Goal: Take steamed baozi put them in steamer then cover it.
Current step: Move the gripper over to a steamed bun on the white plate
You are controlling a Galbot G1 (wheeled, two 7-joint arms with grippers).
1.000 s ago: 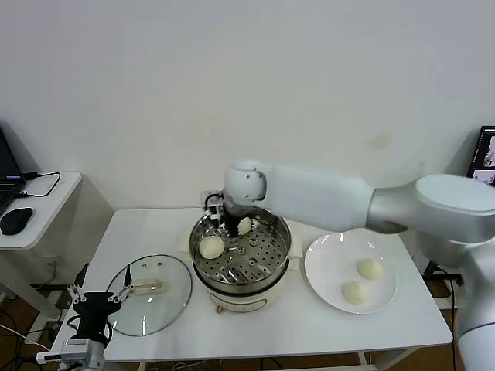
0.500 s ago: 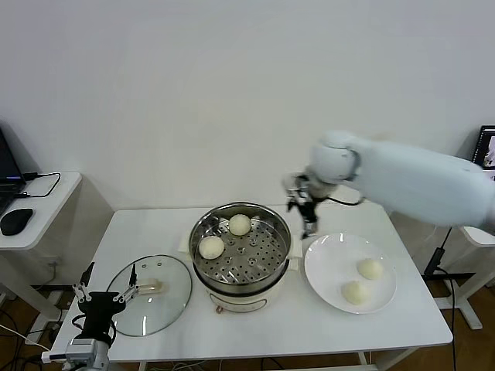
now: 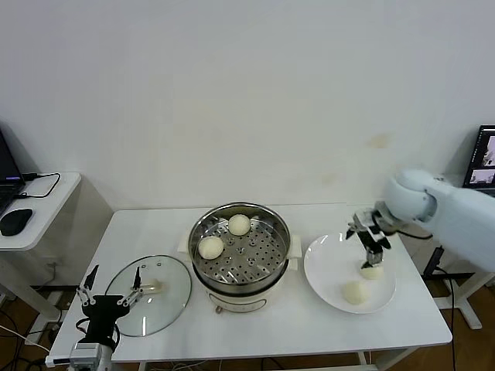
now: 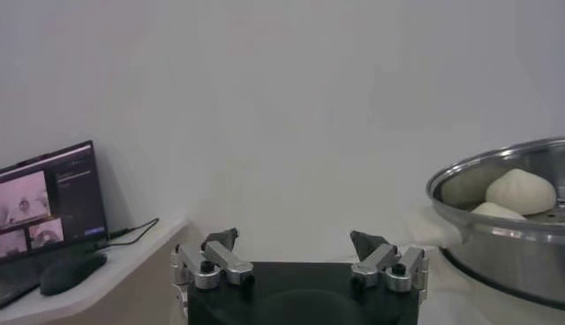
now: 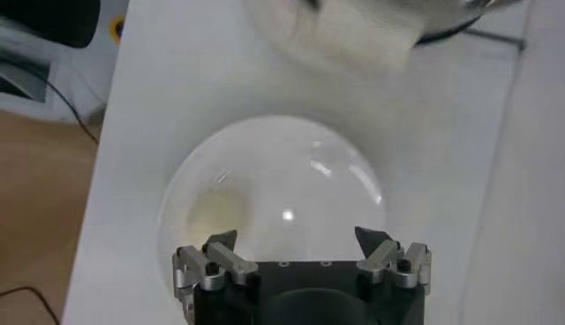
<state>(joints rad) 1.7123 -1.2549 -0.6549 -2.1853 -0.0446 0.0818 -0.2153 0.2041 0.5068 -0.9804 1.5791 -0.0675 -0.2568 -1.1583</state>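
we see two buns (image 3: 239, 225) in steamer (image 3: 280, 224), two buns (image 3: 355, 292) left on plate (image 3: 325, 267). right gripper (image 3: 370, 246) wide open, empty, over far bun. left gripper (image 3: 107, 296) open, empty, near lid (image 3: 166, 297), left of steamer, not yet on.

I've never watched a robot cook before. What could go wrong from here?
The right claw, open, hangs just above one baozi on the plate; a squeeze off-centre might roll or dent the smooth bun. Its neighbour lies close and could get nudged. Later, the glass lid by the left claw has only a small handle to grab.
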